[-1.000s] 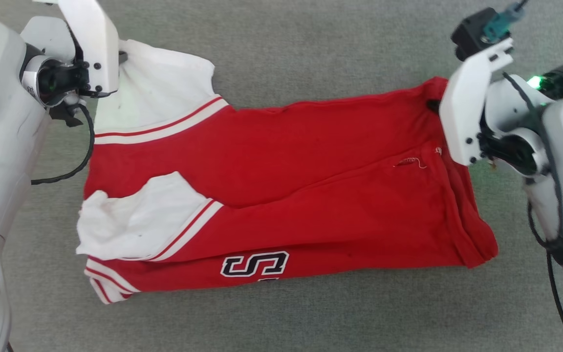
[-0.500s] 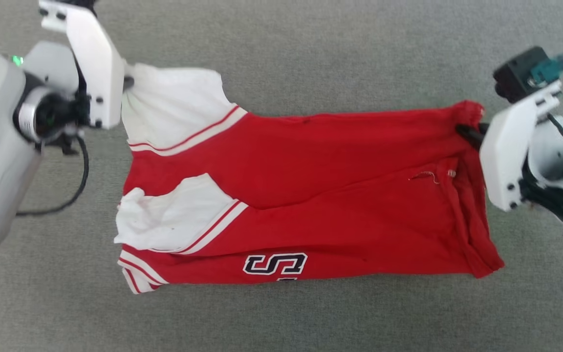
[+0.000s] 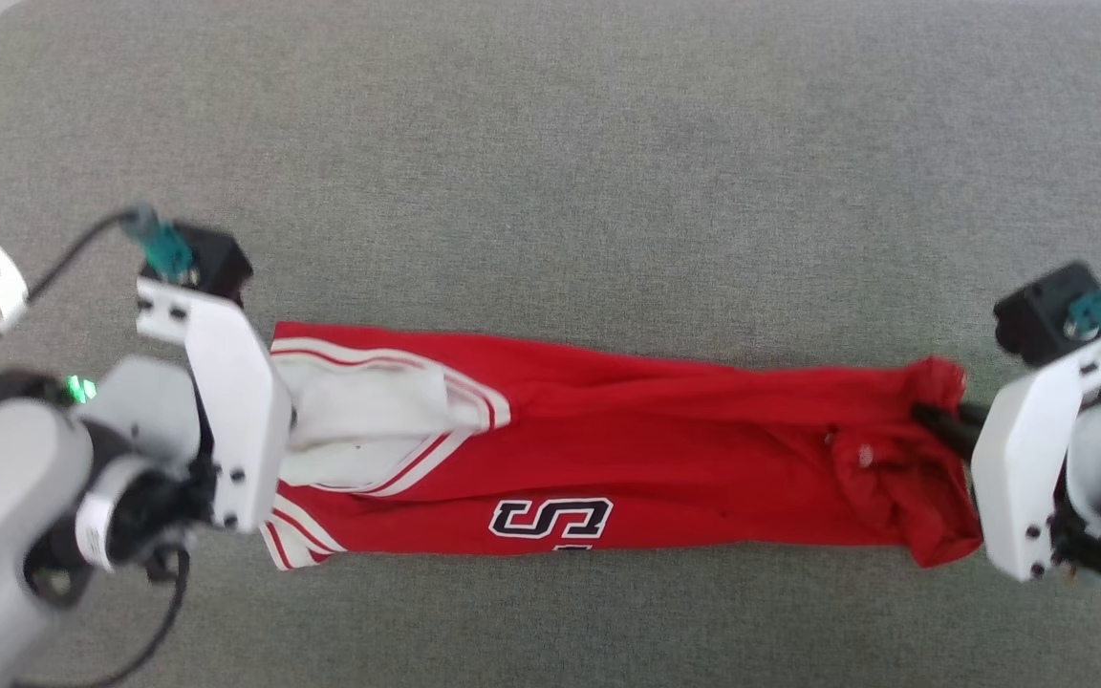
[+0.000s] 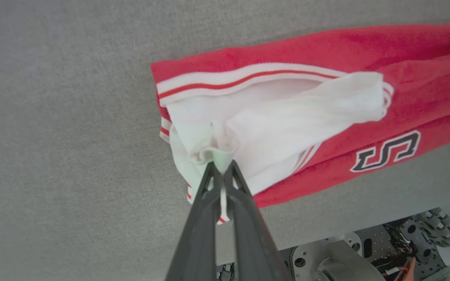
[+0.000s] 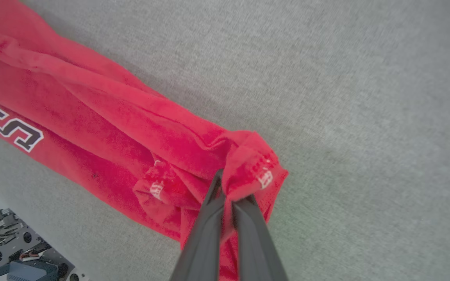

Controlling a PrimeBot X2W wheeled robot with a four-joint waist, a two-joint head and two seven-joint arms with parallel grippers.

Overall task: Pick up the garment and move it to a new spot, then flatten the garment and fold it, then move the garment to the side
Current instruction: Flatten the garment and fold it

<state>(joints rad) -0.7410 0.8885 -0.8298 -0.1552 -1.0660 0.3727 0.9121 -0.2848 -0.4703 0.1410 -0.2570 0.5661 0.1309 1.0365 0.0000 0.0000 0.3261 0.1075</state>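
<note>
with my left gripper (image 4: 220, 168) clamped on the white sleeve (image 4: 287, 113) and my right gripper (image 5: 231, 185) on the hem corner (image 5: 254, 171), the far edge is now drawn over, so the red jersey (image 3: 665, 449) lies as a narrow band mid-frame, its lengthwise fold nearly made.

garment (image 3: 656, 459): red jersey, white sleeves, red-and-white striped trim, black white-outlined "S" showing
state: folded lengthwise into a long narrow band, stretched out
pose: white sleeve end at left, bunched red hem at right
place: on grey fabric surface (image 3: 550, 143), near part
</note>
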